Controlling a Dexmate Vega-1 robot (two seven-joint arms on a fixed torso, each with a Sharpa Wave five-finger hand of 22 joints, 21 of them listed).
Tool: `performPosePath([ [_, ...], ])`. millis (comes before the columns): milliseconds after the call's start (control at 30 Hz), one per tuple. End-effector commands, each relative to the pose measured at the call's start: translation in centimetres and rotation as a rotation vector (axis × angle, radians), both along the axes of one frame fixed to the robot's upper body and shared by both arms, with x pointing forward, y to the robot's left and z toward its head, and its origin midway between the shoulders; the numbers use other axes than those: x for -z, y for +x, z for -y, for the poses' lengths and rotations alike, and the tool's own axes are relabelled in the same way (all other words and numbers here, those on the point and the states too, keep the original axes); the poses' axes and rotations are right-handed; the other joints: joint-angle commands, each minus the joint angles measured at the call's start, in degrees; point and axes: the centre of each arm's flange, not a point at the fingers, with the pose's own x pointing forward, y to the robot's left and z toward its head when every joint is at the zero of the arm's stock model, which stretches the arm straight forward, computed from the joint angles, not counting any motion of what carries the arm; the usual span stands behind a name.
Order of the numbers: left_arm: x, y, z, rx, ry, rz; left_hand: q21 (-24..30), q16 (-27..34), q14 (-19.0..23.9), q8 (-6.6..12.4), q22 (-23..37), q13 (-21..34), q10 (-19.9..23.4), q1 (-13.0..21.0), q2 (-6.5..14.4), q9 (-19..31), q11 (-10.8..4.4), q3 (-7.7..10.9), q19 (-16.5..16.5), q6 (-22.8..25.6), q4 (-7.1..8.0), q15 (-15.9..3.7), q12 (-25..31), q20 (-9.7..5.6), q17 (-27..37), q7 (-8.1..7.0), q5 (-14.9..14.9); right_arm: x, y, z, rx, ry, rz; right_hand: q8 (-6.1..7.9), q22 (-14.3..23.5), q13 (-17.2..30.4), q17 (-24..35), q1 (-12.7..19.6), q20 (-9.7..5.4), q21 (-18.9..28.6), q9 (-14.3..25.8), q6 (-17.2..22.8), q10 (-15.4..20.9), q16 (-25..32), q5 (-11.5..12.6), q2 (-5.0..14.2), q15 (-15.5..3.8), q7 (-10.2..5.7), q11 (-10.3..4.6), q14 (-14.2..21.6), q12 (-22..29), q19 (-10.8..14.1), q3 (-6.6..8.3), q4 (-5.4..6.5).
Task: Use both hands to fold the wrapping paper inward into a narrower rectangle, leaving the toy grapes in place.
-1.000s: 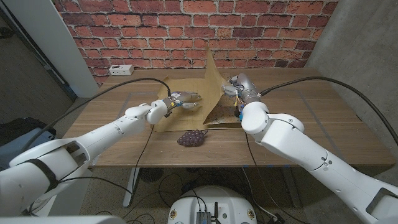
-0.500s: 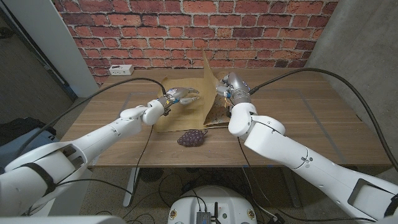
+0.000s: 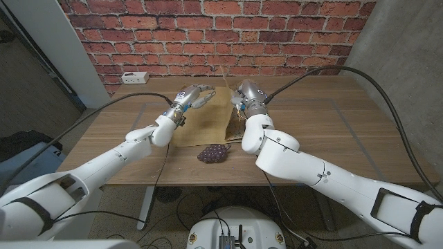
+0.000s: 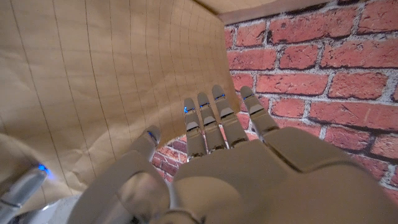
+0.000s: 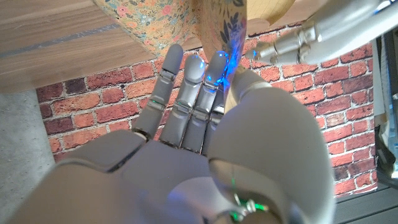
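Note:
The wrapping paper (image 3: 201, 128), brown outside and floral inside, lies mid-table with its right flap (image 3: 234, 128) lifted on edge. My right hand (image 3: 246, 93) pinches that flap's top between thumb and fingers; in the right wrist view the floral paper (image 5: 221, 25) runs down into my right hand (image 5: 186, 137). My left hand (image 3: 190, 98) hovers over the paper's far left part with its fingers spread. In the left wrist view my left hand (image 4: 217, 155) reaches straight fingers to the brown gridded sheet (image 4: 93, 74). The purple toy grapes (image 3: 213, 153) lie on the table just in front of the paper.
A white power strip (image 3: 135, 77) lies at the wooden table's (image 3: 332, 131) far left edge by the brick wall. Black cables arc from both wrists over the table.
My right hand has carried the raised flap leftward and farther back, and the flap's peak now stands lower. My left hand has risen and closed its fingers a little. The grapes have not moved.

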Motion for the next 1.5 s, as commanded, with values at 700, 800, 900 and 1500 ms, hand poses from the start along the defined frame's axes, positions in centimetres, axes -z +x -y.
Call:
performPosePath([
  [700,0.8,-7.4,-7.1,0.283,-0.377,0.387,0.9,0.8,3.9,-0.45,0.7,1.5,3.6,-0.1,0.7,0.5,0.05,0.10,1.3,0.7,-1.37,0.47,1.5,0.18,0.8,-0.40,-0.7,1.3,1.6,-6.0,-0.417,0.043,-0.295,-5.31,-1.0,-4.9,-17.5,-28.1,4.76,-2.1,-4.8,-11.0,-9.0,-6.1,-4.3,-1.13,6.16,4.56,5.64,-7.0,-6.8,-6.0,-15.09,9.89],
  [800,0.8,-7.3,-7.6,0.277,-0.373,0.372,0.9,0.7,3.7,-0.56,0.7,1.6,3.5,-0.1,0.7,0.5,-0.06,0.11,1.3,0.5,-1.45,0.48,1.5,0.16,0.9,-0.51,-0.7,1.7,1.7,-6.0,-0.489,0.097,-0.298,-5.31,-1.1,-7.2,-21.9,-34.9,5.72,-3.5,-5.8,-13.7,-10.8,-9.2,-3.9,-1.93,8.95,5.22,7.21,-8.8,-9.0,-6.5,-18.04,12.45],
  [900,0.9,-7.2,-7.9,0.270,-0.362,0.356,0.9,0.6,3.5,-0.63,0.7,1.7,3.2,-0.1,0.7,0.5,0.11,0.11,1.2,0.4,-1.54,0.60,1.3,0.10,0.9,-0.51,-0.7,2.1,1.6,-6.0,-0.548,0.151,-0.301,-5.23,-1.1,-9.4,-26.4,-40.6,6.58,-4.8,-6.9,-16.1,-13.7,-12.9,-3.5,-3.09,11.05,5.62,8.39,-11.0,-11.8,-6.7,-20.68,14.50],
  [1500,1.6,-5.7,-8.5,0.145,-0.275,0.221,1.1,-1.5,0.1,-1.09,0.8,2.3,-0.6,0.4,0.9,0.5,0.11,0.54,1.4,0.0,-3.04,0.35,-0.5,-1.52,0.5,-0.82,-0.7,3.2,0.5,-3.0,-0.498,0.342,-0.136,-4.43,-1.0,-16.0,-37.4,-44.5,8.42,-11.2,-9.3,-21.2,-23.4,-25.4,-1.9,-2.13,14.89,5.03,8.85,-23.9,-21.2,-10.7,-23.14,13.58],
])
